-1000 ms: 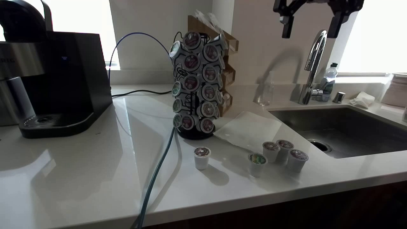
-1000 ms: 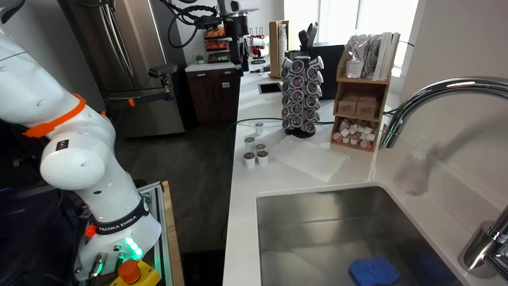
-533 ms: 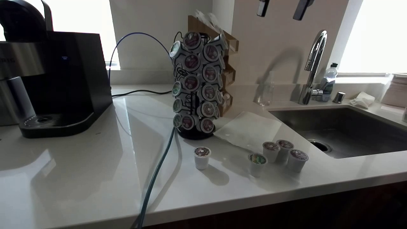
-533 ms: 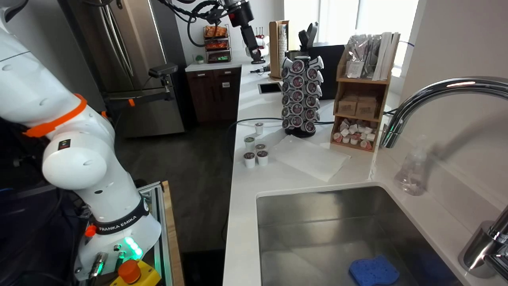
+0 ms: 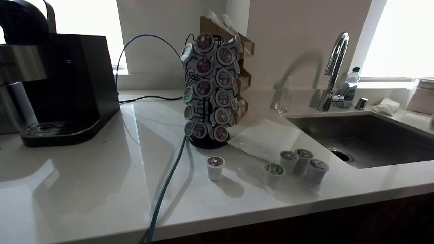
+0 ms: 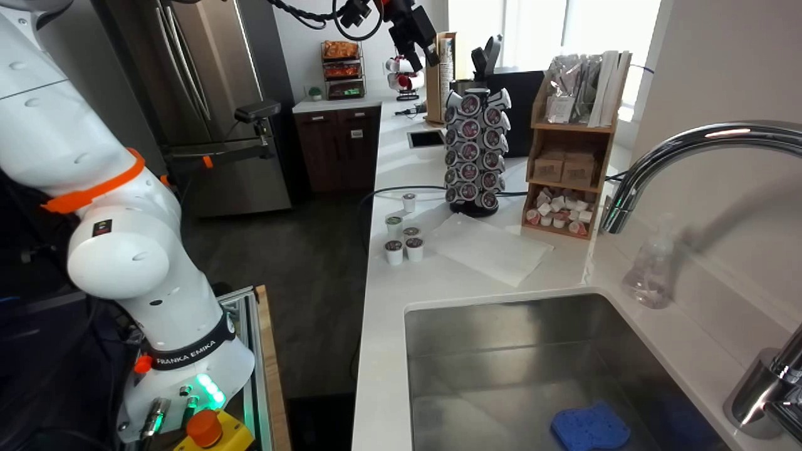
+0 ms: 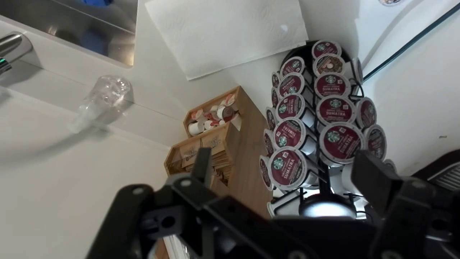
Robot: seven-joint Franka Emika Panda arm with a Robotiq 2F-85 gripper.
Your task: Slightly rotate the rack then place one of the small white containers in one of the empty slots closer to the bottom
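The rack (image 5: 208,144) is a dark wire tower, mostly filled with coffee pods, in both exterior views (image 6: 474,209). Bare wire slots show on its lower front in an exterior view. Several white containers stand upright on the counter: one alone (image 5: 215,168) in front of the rack, a green-topped one (image 5: 274,176), and others grouped beside it (image 5: 317,171). My gripper (image 6: 425,61) is open and empty, tilted, above the counter near the rack's top height. In the wrist view its spread fingers (image 7: 284,167) frame the rack's upper part from above. The loose containers are mostly out of the wrist view.
A wooden organizer (image 6: 570,178) stands beside the rack. A black coffee machine (image 5: 78,81) stands on the rack's opposite side. A paper towel (image 5: 266,139) lies by the sink (image 5: 369,135). A cable (image 5: 166,186) crosses the counter. The faucet (image 5: 335,67) rises behind the sink.
My gripper has risen out of an exterior view. It has tilted, its fingers swinging forward, and shifted toward the rack side. The rack and containers have not moved.
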